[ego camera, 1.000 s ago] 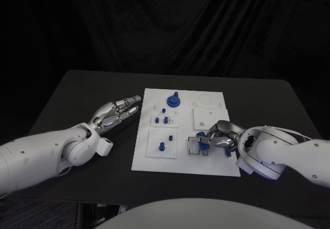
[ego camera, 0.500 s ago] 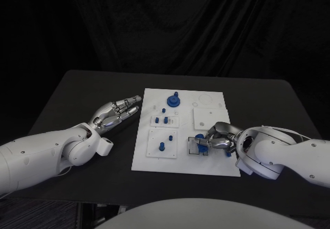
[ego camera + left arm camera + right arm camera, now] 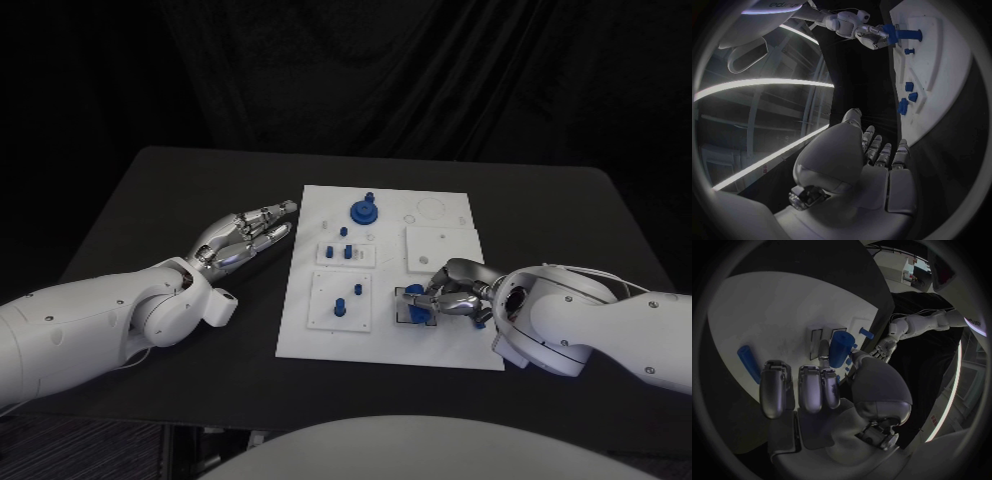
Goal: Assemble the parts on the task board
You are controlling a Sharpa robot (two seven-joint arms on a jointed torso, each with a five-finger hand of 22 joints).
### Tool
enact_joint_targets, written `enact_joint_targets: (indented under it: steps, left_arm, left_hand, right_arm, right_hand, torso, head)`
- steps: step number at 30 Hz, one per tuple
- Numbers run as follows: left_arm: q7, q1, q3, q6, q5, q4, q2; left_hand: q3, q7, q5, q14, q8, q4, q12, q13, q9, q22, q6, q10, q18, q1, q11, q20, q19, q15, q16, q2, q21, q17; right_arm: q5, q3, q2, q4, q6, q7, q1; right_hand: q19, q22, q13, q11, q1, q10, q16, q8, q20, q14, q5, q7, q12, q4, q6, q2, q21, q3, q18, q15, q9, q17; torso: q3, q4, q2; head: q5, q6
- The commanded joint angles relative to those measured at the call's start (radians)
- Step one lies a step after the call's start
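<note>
While head-hidden, hand-pinched (image 3: 826, 385) blue cylinder (image 3: 841, 348)

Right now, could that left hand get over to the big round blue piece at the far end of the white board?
Probably yes. The left hand hovers open above the table beside the task board, and nothing lies between it and the round blue part.

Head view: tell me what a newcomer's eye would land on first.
First, the white task board in the middle of the black table, dotted with small blue parts. Next, the right hand at the board's near right area, its fingers closed round a blue part held over a black-outlined slot. The left hand hovers above the table left of the board, holding nothing.
</note>
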Motion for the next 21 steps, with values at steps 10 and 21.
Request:
enact_joint_targets:
  steps: [10,21]
  left_arm:
    - [0.034,-0.002,0.001,0.015,0.005,0.001,0.002]
    - [0.032,-0.002,0.001,0.018,0.005,0.001,0.002]
  left_hand:
    - [0.003,0.006,-0.006,0.0,0.001,-0.003,0.004,0.0,0.001,-0.001,0.0,-0.001,0.012,0.006,0.003,0.001,-0.001,-0.001,-0.004,-0.002,0.005,-0.001]
    - [0.003,0.009,-0.007,0.0,0.001,-0.003,0.004,0.0,0.002,-0.002,0.002,-0.001,0.011,0.005,0.003,0.002,-0.001,0.0,-0.004,-0.002,0.005,-0.001]
  right_arm:
    - [-0.007,0.0,0.006,-0.012,0.024,-0.002,-0.003]
    - [-0.007,0.0,0.009,-0.014,0.026,0.0,-0.003]
  right_hand:
    - [0.05,0.214,0.263,0.008,-0.043,0.104,-0.008,-0.017,0.012,0.068,-0.075,0.009,0.003,0.017,-0.004,0.021,-0.011,-0.04,0.006,0.008,-0.002,0.056]
    - [0.049,0.213,0.263,0.009,-0.074,0.104,-0.008,-0.023,0.013,0.068,-0.094,0.01,0.003,0.017,-0.004,0.032,-0.014,-0.063,0.006,0.008,-0.002,0.055]
  torso:
    - [-0.0003,0.0002,0.0]
    - [-0.0001,0.001,0.0]
  head:
    - [0.003,0.0]
    - [0.002,0.0]
